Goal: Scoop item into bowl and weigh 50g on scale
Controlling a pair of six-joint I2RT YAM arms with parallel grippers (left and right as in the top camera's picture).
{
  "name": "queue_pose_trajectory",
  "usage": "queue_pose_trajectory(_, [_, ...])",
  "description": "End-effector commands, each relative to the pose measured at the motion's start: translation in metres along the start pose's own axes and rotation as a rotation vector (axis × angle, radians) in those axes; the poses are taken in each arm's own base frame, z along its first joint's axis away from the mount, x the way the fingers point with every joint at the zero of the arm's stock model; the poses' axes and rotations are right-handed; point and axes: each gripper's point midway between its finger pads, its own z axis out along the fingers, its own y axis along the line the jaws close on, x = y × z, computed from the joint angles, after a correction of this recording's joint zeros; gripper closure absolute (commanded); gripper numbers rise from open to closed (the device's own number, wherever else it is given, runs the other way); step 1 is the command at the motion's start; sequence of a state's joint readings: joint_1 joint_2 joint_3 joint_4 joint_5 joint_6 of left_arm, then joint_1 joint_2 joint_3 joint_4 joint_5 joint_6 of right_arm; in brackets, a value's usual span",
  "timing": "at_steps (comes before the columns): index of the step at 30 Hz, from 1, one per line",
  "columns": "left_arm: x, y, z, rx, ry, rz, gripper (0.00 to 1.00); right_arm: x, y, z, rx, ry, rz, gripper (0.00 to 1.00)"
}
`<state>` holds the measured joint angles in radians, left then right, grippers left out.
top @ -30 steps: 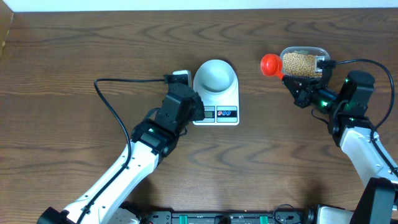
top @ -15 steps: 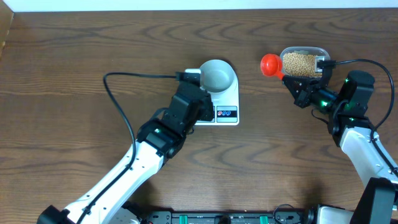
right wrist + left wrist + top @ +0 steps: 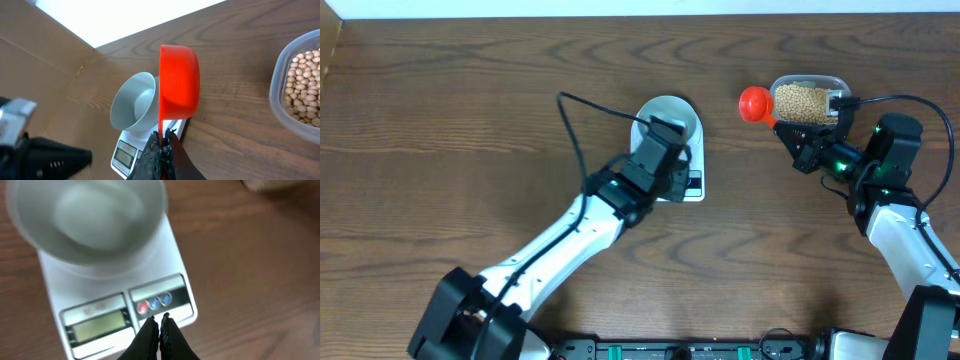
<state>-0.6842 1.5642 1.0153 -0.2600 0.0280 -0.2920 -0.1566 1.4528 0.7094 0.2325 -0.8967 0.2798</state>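
- Wooden table [image 3: 440, 120]: scale [image 3: 60, 287] at centre, clear tub [image 3: 808, 80] far right, well apart
- Bowl [image 3: 90, 215] sits on scale's far half; display [image 3: 97, 325] and buttons [image 3: 154, 303] on its near edge
- Your left gripper [image 3: 160, 322] over scale, fingers pressed together, holding nothing, tips well above buttons
- Your right gripper [image 3: 161, 145] clamped tight on handle of red scoop [image 3: 179, 82]; scoop cup just left of tub
- Beans [image 3: 800, 102] lie in tub
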Motion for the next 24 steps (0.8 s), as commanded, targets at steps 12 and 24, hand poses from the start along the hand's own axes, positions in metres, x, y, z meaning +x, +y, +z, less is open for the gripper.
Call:
queue_pose_trajectory(12, [0.018, -0.004, 0.028, -0.011, 0.082, 0.051, 0.93, -0.004, 0.001, 0.001, -0.001, -0.006, -0.025, 0.99])
queue_pose_trajectory(24, [0.024, 0.005, 0.043, -0.056, 0.093, 0.054, 0.93, -0.004, 0.001, 0.001, -0.002, -0.006, -0.024, 0.99])
